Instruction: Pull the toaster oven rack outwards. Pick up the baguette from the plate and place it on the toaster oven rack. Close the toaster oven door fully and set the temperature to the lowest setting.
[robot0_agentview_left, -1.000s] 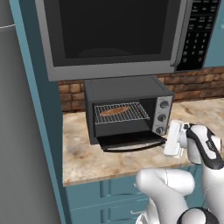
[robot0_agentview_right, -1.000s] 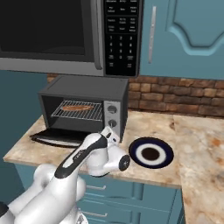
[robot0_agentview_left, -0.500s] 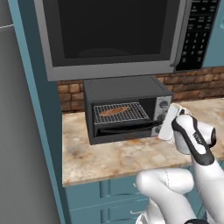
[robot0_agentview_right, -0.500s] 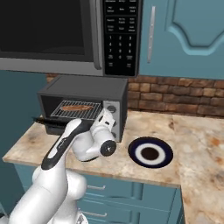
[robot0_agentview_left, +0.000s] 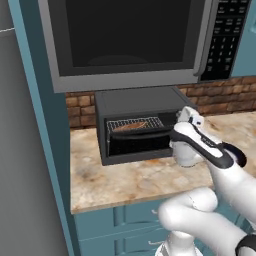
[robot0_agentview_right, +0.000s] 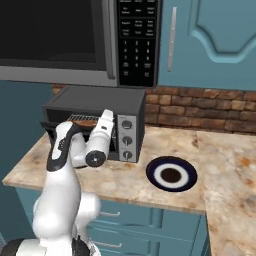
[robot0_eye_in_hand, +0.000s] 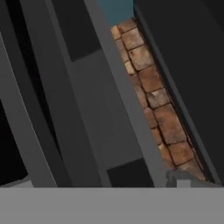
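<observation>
Dark toaster oven door (robot0_agentview_left: 142, 141) now nearly shut | baguette (robot0_agentview_left: 131, 125) on rack | tool state unclear

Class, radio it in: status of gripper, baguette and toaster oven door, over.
Gripper at the toaster oven front, holding nothing. Baguette on the rack inside. Door partly raised, not shut. Nothing in the way.

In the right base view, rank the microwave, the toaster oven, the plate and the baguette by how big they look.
1. microwave
2. toaster oven
3. plate
4. baguette, partly hidden behind the arm here.
</observation>
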